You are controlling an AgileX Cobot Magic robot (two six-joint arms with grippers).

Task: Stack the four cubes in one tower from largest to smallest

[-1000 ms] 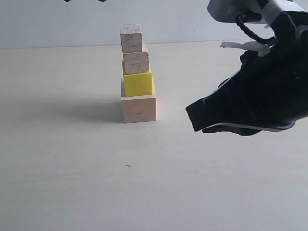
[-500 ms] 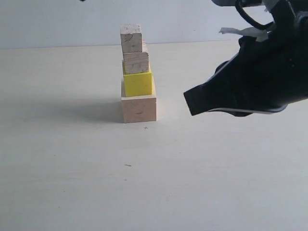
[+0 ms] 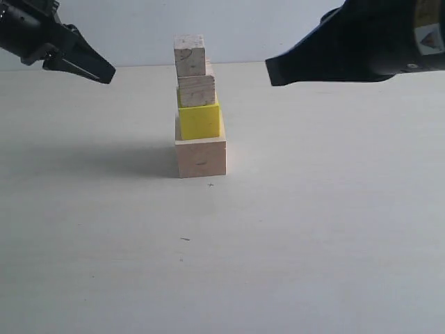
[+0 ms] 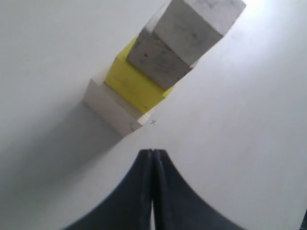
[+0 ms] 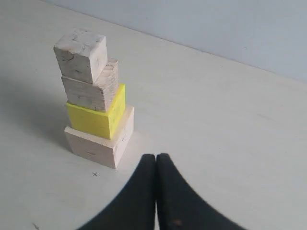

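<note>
Tower on desk: large pale cube, yellow cube, grained cube, smallest cube uppermost. Left end effector: closed, empty. Right end effector: closed, empty.

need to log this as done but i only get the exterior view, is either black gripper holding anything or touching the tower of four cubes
Observer: In the left wrist view the left gripper has its jaws pressed together, nothing between them, with bare table between it and the tower.
Operator: and the right one
Observer: The right gripper is shut and empty too, well clear of the large pale wooden cube at the base.
Operator: top block sitting ok
Observer: From the right wrist, the smallest wooden cube sits level on the smaller grained wooden cube, shifted toward one corner.
</note>
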